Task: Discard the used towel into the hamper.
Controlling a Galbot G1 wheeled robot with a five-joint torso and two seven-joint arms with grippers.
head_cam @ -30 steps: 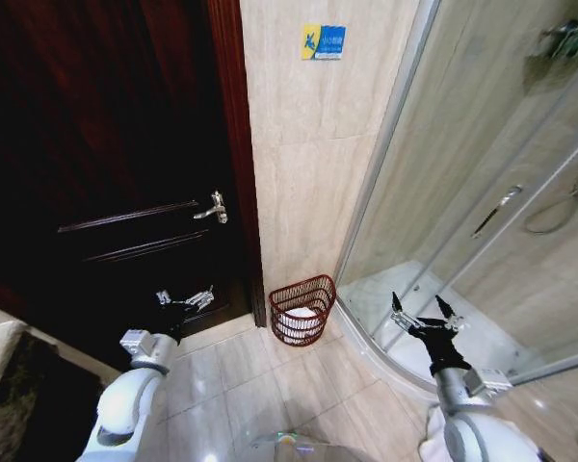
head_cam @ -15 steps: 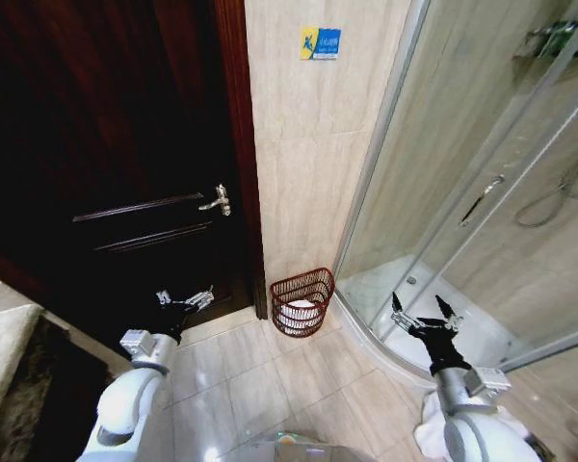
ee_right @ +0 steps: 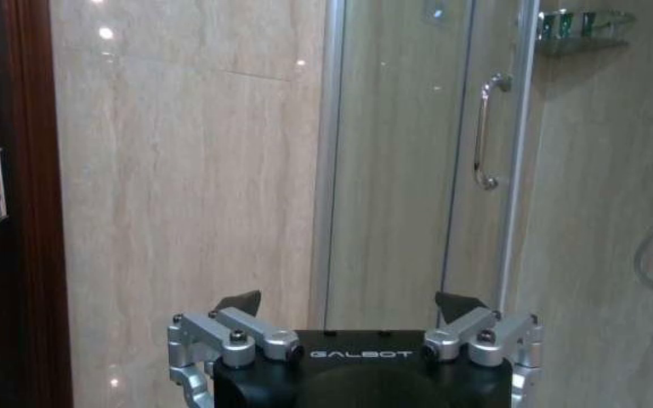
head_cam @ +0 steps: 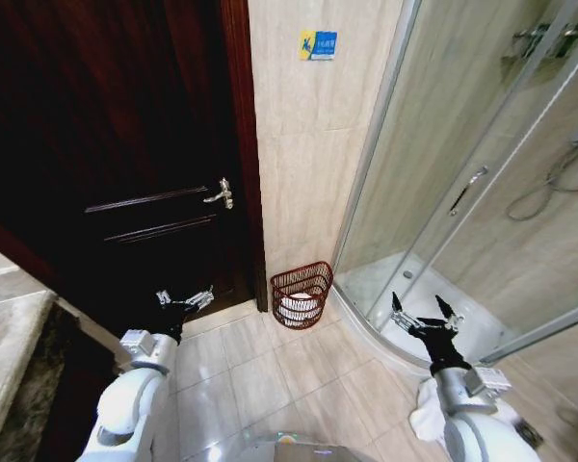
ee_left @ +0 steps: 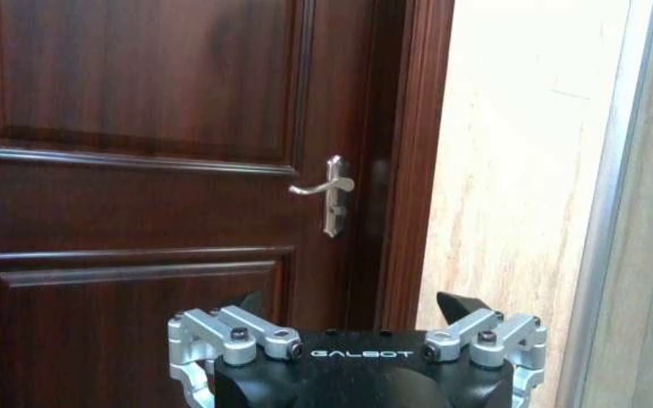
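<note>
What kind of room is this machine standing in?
Most likely a bathroom, perhaps a hotel's: a glass shower stall with a hose, marble-look wall tiles, and a small hamper by the dark wooden door.

The hamper stands on the tiled floor against the beige wall, hemmed between the dark wooden door and the curved glass shower enclosure. Bare floor lies open between it and both grippers, the left gripper near the door and the right gripper before the shower's raised sill, jaws spread. The hamper's top is open from above.
</note>
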